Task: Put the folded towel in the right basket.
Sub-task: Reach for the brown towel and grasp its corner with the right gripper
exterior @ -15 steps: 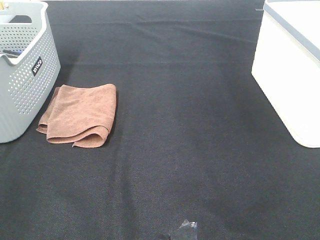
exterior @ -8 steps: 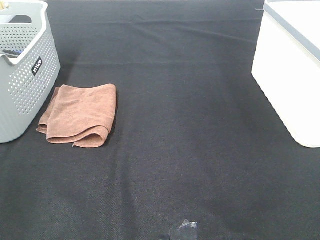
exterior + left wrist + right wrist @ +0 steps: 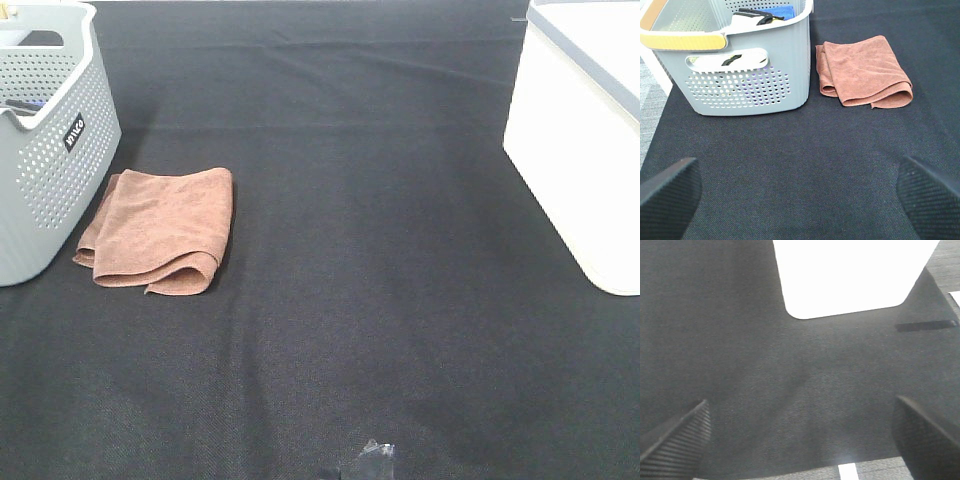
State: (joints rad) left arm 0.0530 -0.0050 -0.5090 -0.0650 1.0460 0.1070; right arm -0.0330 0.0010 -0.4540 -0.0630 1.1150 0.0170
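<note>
Overall change: none that the high view shows over the last second.
Small shiny piece (image 3: 375, 462) at the near edge: perhaps slightly lower, too slight to be sure.
Left gripper (image 3: 800, 187), right gripper (image 3: 800, 432): any move cannot be told.

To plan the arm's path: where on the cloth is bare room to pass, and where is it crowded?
Bare: the wide black cloth between the brown towel and the white basket, and the near strip in front of the towel. Crowded: the left side, where the towel lies close beside the grey basket.
</note>
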